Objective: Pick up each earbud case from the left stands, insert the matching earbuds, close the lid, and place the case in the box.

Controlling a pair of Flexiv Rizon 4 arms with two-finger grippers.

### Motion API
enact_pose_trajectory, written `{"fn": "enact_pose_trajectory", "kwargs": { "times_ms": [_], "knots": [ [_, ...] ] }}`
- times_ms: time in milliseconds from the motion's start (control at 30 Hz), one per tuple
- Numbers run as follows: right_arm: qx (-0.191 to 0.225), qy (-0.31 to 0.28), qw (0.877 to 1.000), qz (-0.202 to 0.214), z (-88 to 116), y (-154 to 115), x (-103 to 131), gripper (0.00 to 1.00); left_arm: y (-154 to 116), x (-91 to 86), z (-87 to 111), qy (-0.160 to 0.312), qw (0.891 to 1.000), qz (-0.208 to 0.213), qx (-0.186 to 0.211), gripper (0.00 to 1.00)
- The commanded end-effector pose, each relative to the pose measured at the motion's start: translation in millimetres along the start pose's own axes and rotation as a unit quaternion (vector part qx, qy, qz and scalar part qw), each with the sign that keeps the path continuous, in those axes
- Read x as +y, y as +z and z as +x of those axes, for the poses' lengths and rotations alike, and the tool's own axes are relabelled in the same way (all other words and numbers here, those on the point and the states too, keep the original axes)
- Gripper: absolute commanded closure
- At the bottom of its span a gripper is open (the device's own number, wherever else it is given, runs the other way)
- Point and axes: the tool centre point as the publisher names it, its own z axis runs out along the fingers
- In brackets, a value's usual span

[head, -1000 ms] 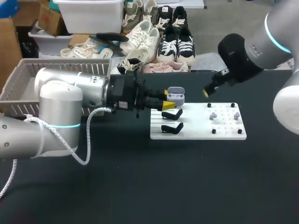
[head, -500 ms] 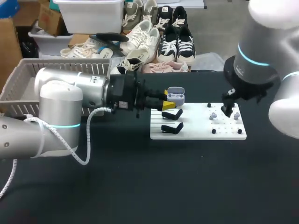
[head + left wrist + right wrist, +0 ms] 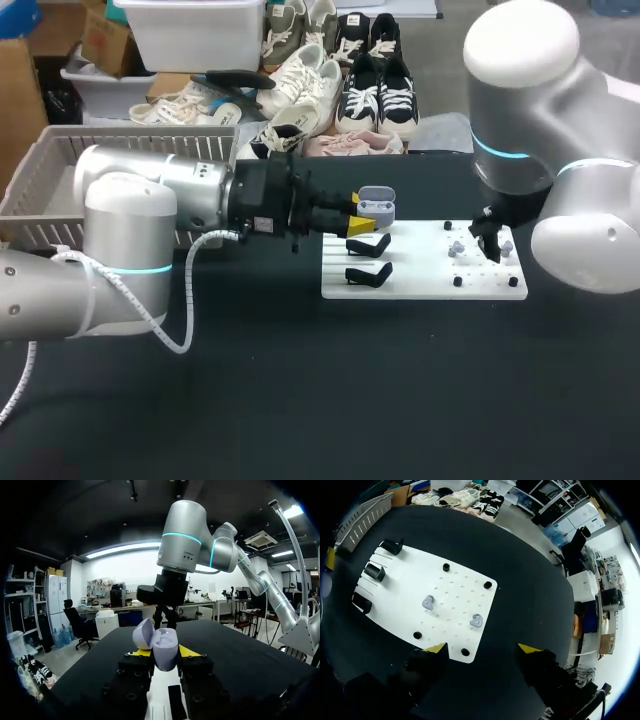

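Note:
My left gripper (image 3: 362,221) is shut on a lilac earbud case (image 3: 376,205) and holds it, lid open, just above the left end of the white board (image 3: 420,282). In the left wrist view the case (image 3: 160,647) sits between the yellow tips with its lid tilted back. Two lilac earbuds (image 3: 457,246) (image 3: 506,247) lie on the board's right half. My right gripper (image 3: 490,245) hangs open just over them. From the right wrist, one earbud (image 3: 476,621) lies just ahead of the open gripper (image 3: 482,648), and the other earbud (image 3: 428,601) is farther off.
Three empty black stands (image 3: 368,246) (image 3: 367,273) stand on the board's left part. Small black pegs (image 3: 487,585) dot its right part. A grey basket (image 3: 40,190) sits at the table's far left.
My right arm has swung down from behind the board to just above the earbuds on its right half. The left arm and the case have not moved.

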Motion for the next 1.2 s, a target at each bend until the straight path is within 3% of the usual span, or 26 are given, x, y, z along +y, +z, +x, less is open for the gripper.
{"fn": "enact_pose_trajectory", "kwargs": {
  "times_ms": [33,267,333,667,1200],
  "knots": [
    [0.015,0.01,1.0,-0.002,-13,13,1,0.25,0,0.6,0.6,0.0,1.0,0.0,-0.001,1.0],
    [0.007,0.045,0.999,-0.001,-25,20,1,0.39,0,0.6,0.6,0.0,1.0,0.0,-0.001,1.0],
    [0.005,0.053,0.999,0.0,-26,21,0,0.5,0,0.6,0.6,0.0,1.0,0.0,-0.001,1.0],
    [0.0,0.078,0.997,-0.015,-24,24,11,0.51,0,0.6,0.6,0.0,1.0,0.0,-0.001,1.0],
    [-0.005,0.092,0.996,0.003,-22,32,10,0.58,0,0.6,0.6,0.0,1.0,0.0,-0.001,1.0]
  ]
}}
